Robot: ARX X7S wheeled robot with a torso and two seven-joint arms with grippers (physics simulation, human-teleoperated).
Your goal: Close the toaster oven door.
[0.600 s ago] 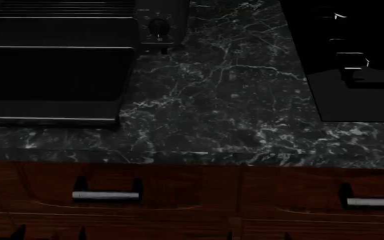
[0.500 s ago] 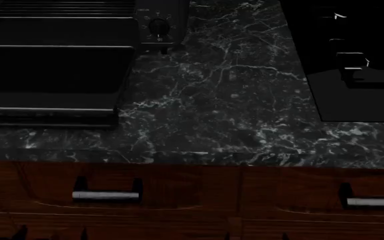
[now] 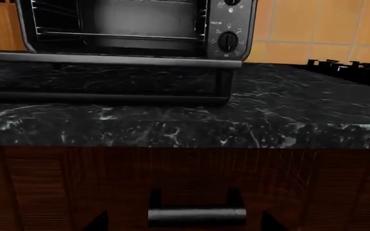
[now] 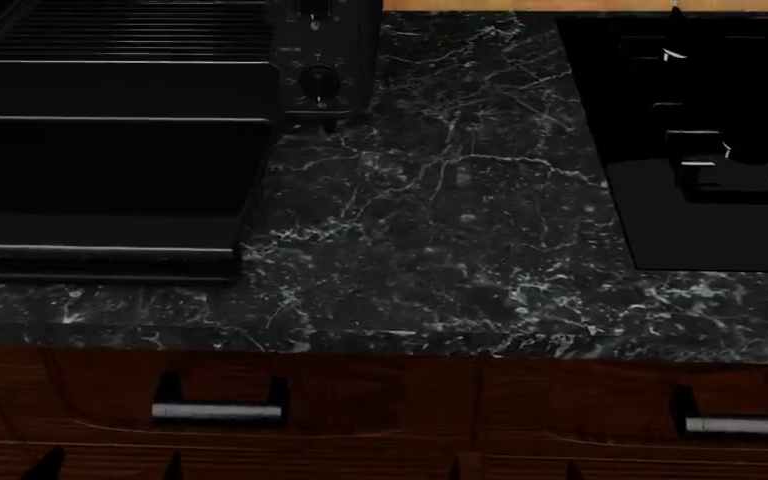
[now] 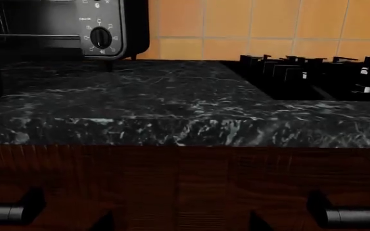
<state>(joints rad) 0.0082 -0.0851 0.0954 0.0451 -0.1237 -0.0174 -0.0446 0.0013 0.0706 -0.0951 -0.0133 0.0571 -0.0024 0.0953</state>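
The toaster oven (image 4: 117, 40) stands at the counter's back left, and its silver racks (image 3: 121, 33) show in the left wrist view. The toaster oven door (image 4: 104, 170) hangs open, lying flat over the counter, with its bar handle (image 4: 91, 252) along the near edge. From the left wrist the toaster oven door (image 3: 108, 60) shows edge-on. My left gripper (image 4: 107, 468) sits open below the counter's edge, in front of a drawer, and only its fingertips (image 3: 98, 222) show. Further right, at the same height, my right gripper (image 4: 518, 472) is open too. Neither touches the door.
A black marble counter (image 4: 451, 230) fills the middle. A black stovetop with grates (image 4: 704, 150) lies at the right. The oven's knob panel (image 4: 317, 70) is right of the door. Wooden drawers with silver handles (image 4: 217, 410) (image 4: 744, 425) run below the counter.
The head view has shifted, so the counter and oven sit lower in the picture and more of the oven shows. The door's near edge looks slightly different than before. The grippers stay low.
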